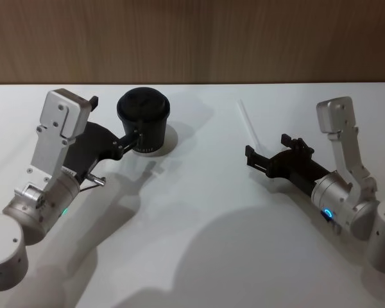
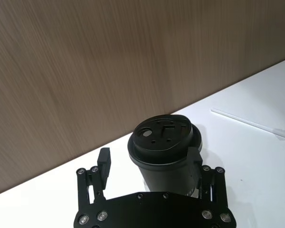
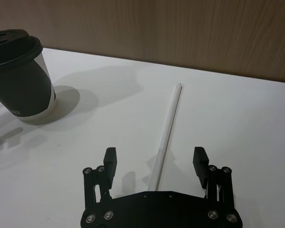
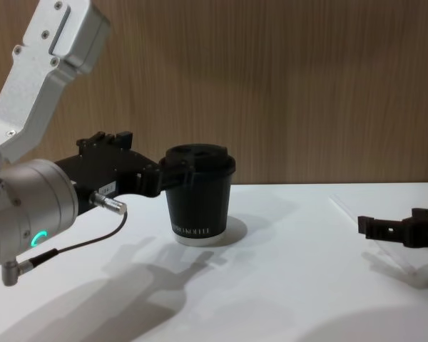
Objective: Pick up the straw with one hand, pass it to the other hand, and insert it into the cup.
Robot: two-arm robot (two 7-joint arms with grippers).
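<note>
Left gripper (image 2: 149, 159) reaches in from the lower left of the counter (image 1: 199, 224). Its silver wrist is angled up and its black body points forward and to the right at the cup (image 1: 143, 119). It sits level with the cup's upper half. Fingers are spread wide and grasp nothing. The cup stands in the gap, off-centre. 1 finger is right against its side just under the lid rim, though I cannot tell if it actually touches. The other finger stands clear of it. A thin black cable (image 4: 71, 249) loops under the left wrist.

The cup is upright with its lid on. It sits on the counter left of centre, near the wood wall (image 1: 192, 38).

Right gripper (image 3: 154, 156) comes in from the right side. Its arm slants down so the black body lies low and nearly flat over the counter, pointing forward and to the left. Its 2 fingers are spread and released, holding nothing.

The straw (image 3: 170, 123) lies flat on the counter right of centre, well apart from the cup. It runs from between the right gripper's fingers away toward the wall. Its near end sits under the gripper body, and neither finger touches it.
</note>
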